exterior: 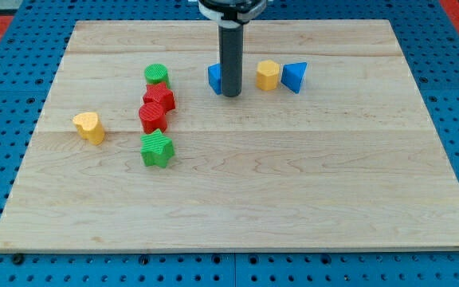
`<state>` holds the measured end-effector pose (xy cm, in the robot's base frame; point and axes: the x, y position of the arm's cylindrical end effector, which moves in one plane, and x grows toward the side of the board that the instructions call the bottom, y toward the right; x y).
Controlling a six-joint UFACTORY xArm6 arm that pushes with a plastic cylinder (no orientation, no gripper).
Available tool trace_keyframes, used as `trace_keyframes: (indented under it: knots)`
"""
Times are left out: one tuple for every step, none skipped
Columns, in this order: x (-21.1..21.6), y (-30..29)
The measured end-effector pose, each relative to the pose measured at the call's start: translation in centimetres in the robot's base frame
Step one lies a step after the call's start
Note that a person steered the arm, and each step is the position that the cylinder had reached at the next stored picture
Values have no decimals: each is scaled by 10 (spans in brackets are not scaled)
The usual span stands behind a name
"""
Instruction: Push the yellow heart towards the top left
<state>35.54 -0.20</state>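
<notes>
The yellow heart (89, 127) lies on the wooden board (293, 183) at the view's left, apart from the other blocks. My tip (231, 95) is at the view's top centre, far to the right of the heart. It stands right against a blue block (215, 78), which the rod partly hides.
A green round block (157, 76), a red star (159, 98), a red block (152, 117) and a green star (157, 149) form a column right of the heart. A yellow hexagonal block (268, 76) and a blue triangle (294, 76) lie right of my tip.
</notes>
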Motion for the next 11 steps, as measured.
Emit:
trace_keyframes:
  knots:
    - [30, 13]
    - [116, 32]
    - [219, -2]
    - [229, -125]
    - [176, -193]
    - [110, -200]
    - [56, -193]
    - [1, -217]
    - [6, -238]
    - [-15, -234]
    - [-51, -134]
